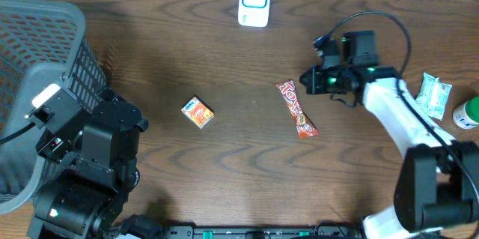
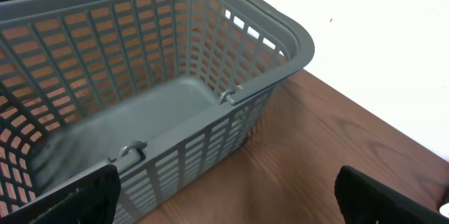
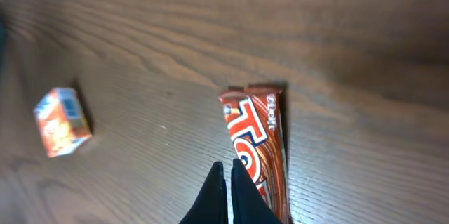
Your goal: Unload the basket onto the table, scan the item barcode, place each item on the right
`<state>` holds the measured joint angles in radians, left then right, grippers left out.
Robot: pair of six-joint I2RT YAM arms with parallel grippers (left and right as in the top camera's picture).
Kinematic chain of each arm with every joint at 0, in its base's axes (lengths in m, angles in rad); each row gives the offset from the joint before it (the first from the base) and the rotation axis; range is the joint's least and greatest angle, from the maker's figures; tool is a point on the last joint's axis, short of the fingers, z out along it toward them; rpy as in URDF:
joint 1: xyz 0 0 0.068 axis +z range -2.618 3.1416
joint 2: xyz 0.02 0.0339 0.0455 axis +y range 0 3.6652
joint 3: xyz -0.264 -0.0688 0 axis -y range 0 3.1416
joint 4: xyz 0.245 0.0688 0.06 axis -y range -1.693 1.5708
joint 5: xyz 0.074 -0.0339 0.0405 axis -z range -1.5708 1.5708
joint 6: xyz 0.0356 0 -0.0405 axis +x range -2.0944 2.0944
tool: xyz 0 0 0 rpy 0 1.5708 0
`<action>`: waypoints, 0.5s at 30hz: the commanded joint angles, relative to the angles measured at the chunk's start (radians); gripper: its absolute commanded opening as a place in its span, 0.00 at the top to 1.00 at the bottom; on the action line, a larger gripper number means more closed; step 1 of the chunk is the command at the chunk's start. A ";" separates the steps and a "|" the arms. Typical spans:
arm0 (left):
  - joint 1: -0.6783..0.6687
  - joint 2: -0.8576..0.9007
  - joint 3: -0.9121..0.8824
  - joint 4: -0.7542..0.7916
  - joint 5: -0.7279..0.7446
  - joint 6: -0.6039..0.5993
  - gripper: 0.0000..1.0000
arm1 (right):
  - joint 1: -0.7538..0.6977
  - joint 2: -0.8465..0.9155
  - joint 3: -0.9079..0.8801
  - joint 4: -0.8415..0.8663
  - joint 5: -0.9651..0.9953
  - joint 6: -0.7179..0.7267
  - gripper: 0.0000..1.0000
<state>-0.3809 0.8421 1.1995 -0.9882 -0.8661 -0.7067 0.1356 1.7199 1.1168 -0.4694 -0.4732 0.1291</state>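
A red and orange candy bar [image 1: 296, 109] lies flat on the wooden table, right of centre. A small orange box [image 1: 197, 112] lies to its left. My right gripper [image 1: 307, 80] hovers just right of the bar's upper end. In the right wrist view its fingers [image 3: 226, 182] are pressed together with nothing between them, above the bar [image 3: 261, 136], and the box [image 3: 62, 121] lies off to the left. A white and blue scanner [image 1: 254, 1] stands at the table's far edge. My left gripper [image 2: 224, 203] is wide open and empty beside the grey basket [image 2: 280, 34].
The grey mesh basket [image 1: 30, 82] fills the left side, with the left arm [image 1: 90, 149] next to it. A green packet [image 1: 432, 95] and a green-capped container [image 1: 468, 112] sit at the right edge.
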 commanded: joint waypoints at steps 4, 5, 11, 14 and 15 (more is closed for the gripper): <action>0.005 0.000 0.015 -0.003 -0.009 -0.005 0.02 | 0.028 0.099 -0.003 0.006 0.102 0.076 0.99; 0.005 0.000 0.015 -0.003 -0.009 -0.005 0.02 | 0.030 0.112 -0.003 0.006 0.102 0.077 0.99; 0.005 0.000 0.015 -0.003 -0.009 -0.005 0.02 | 0.053 0.155 -0.003 0.010 0.101 0.077 0.99; 0.005 0.000 0.015 -0.003 -0.009 -0.005 0.02 | 0.059 0.154 -0.002 0.026 0.102 0.084 0.99; 0.005 0.000 0.015 -0.003 -0.009 -0.005 0.02 | 0.061 0.154 -0.002 0.030 0.102 0.084 0.99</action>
<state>-0.3809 0.8421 1.1995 -0.9882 -0.8661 -0.7067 0.1852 1.8709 1.1168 -0.4492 -0.3771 0.1951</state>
